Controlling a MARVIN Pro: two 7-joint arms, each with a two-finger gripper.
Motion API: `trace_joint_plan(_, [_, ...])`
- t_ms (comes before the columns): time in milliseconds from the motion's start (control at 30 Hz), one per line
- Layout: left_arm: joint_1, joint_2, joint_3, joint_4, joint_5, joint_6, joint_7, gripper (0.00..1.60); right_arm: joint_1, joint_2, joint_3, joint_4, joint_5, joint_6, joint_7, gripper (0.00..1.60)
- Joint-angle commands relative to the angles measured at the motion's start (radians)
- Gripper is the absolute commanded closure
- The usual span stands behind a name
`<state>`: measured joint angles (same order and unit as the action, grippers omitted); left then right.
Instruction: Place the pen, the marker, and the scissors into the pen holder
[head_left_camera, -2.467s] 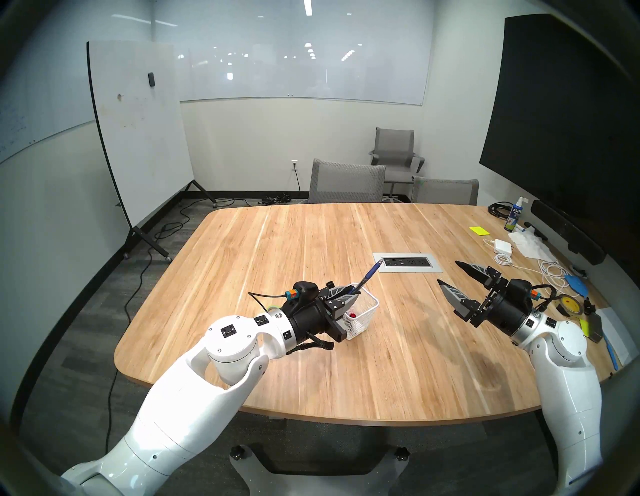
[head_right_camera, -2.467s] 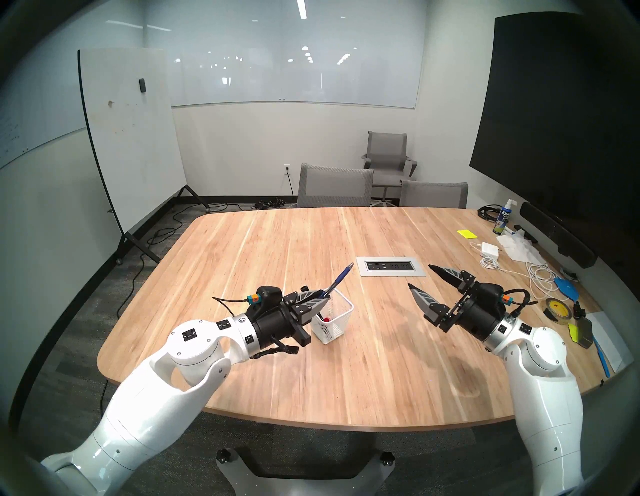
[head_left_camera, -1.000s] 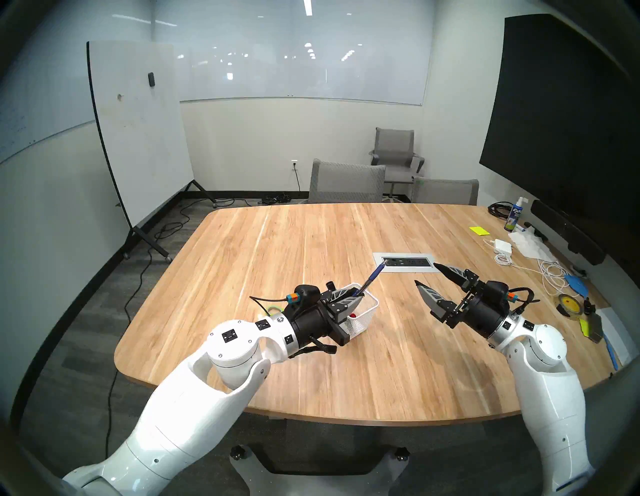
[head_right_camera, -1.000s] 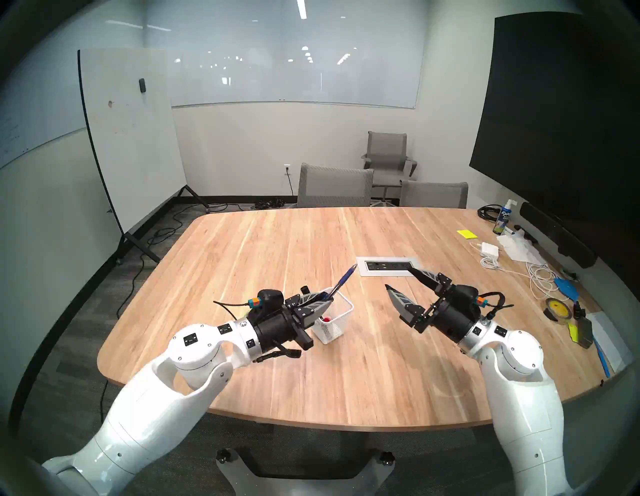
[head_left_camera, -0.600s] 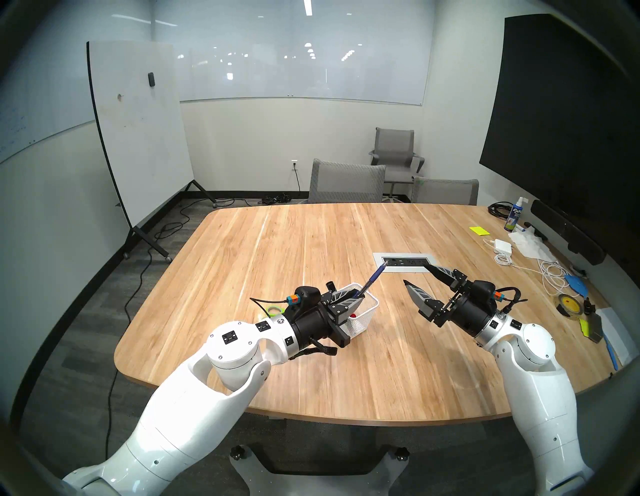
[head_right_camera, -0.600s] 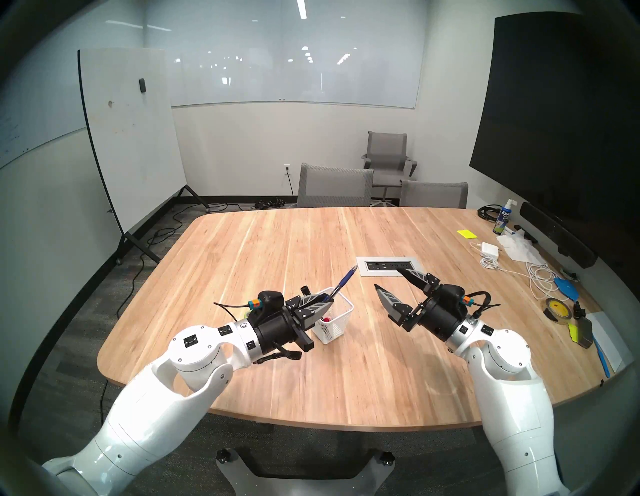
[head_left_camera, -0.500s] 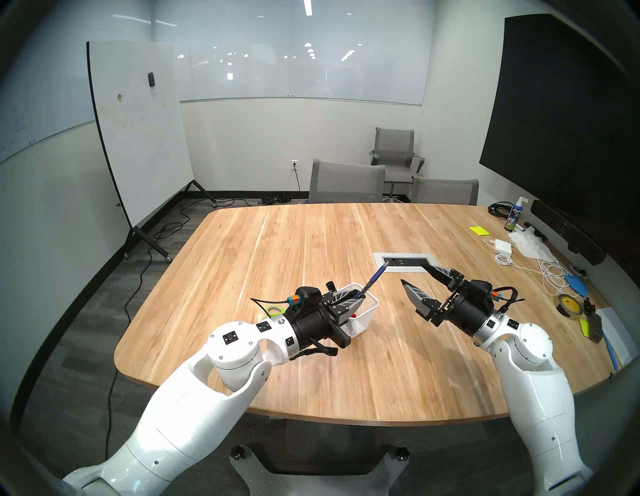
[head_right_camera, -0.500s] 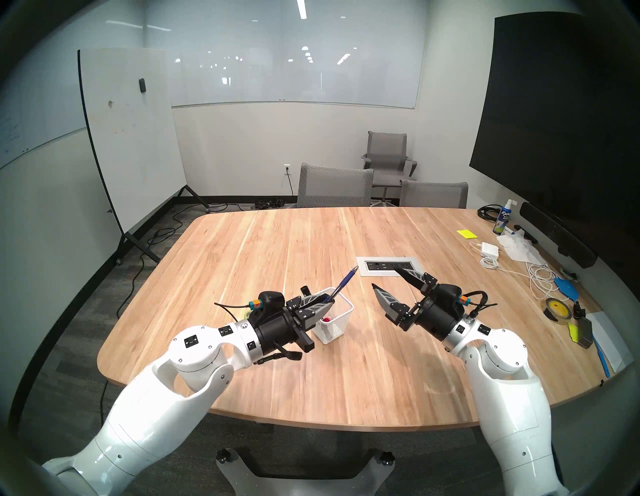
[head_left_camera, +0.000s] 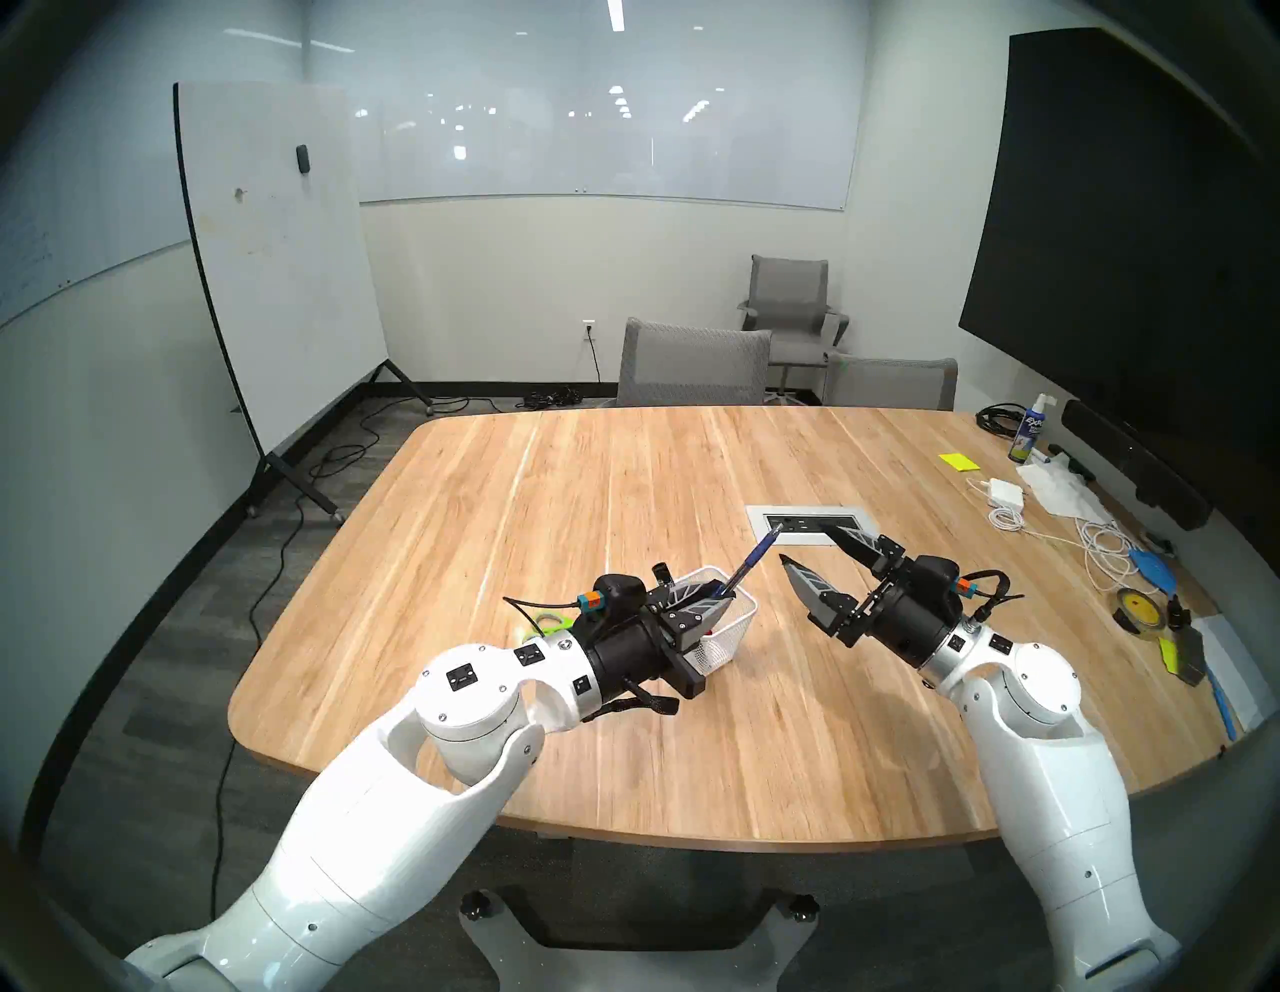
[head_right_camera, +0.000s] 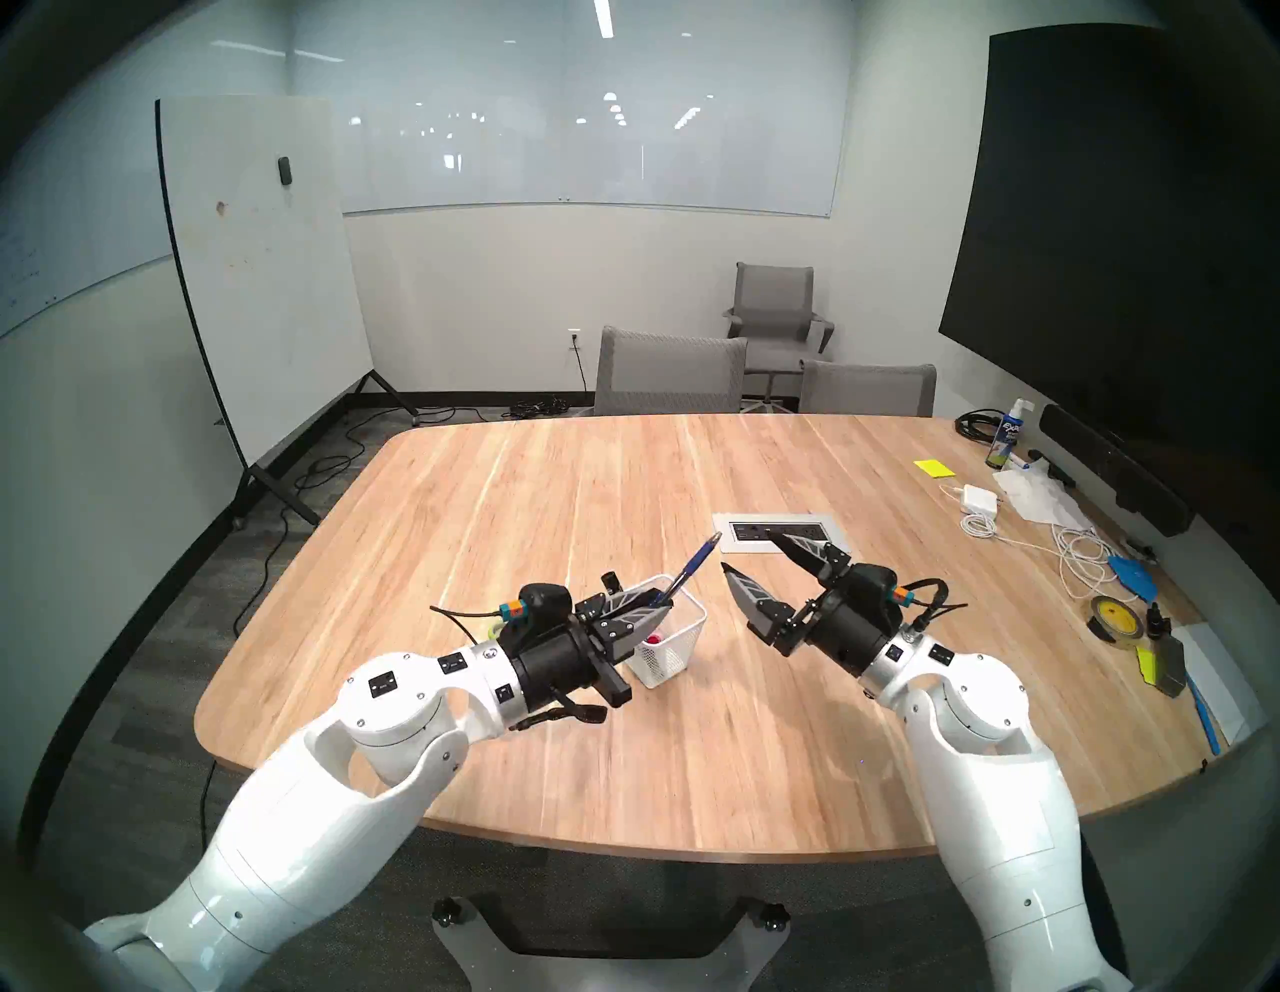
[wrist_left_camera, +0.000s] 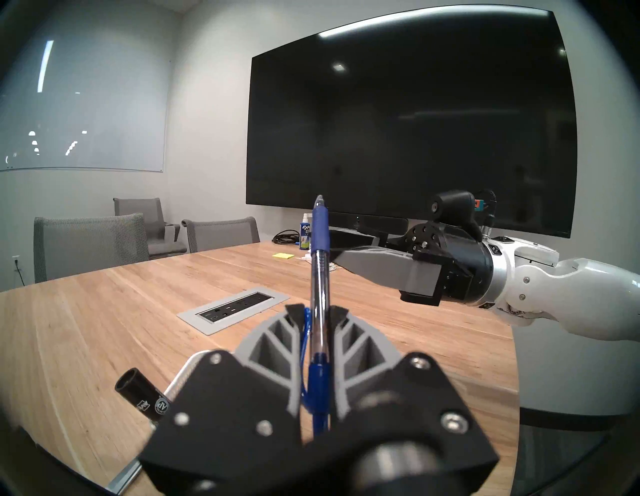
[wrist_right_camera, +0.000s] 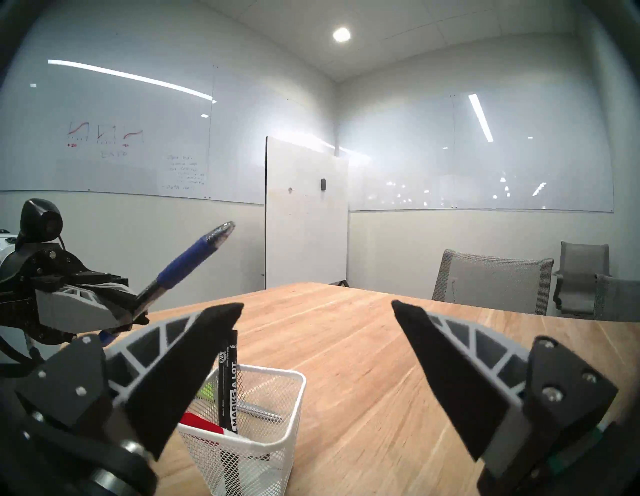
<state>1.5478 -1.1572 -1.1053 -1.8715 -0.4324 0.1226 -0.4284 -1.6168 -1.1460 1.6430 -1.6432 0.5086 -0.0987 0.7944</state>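
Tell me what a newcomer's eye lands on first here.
The blue pen, gripped by the left gripper and slanting up above the white mesh pen holder. Just right of it, the right gripper hangs wide open, aimed at the pen.

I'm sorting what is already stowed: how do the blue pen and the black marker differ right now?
The pen is pinched in the shut left gripper, above the pen holder; the marker already stands inside it. The pen is slim with a clear barrel and blue grip; the marker is thicker, black with white lettering. The pen tilts up and away; the marker stands nearly upright. Both are writing tools.
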Motion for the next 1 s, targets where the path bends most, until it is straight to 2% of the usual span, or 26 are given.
trace_joint_plan(0, [0.004,0.004,0.002,-0.028,0.005,-0.009,-0.002,1.60,0.045,-0.014,-0.020,-0.012,-0.003,0.001,-0.009,0.00])
trace_joint_plan(533, [0.004,-0.002,0.024,-0.010,0.017,-0.013,-0.001,1.60,0.101,-0.031,-0.061,-0.044,0.002,0.016,-0.033,0.00])
trace_joint_plan(967, [-0.003,-0.009,0.030,0.006,0.020,-0.015,0.004,1.60,0.089,-0.038,-0.091,-0.078,-0.008,0.034,-0.047,0.00])
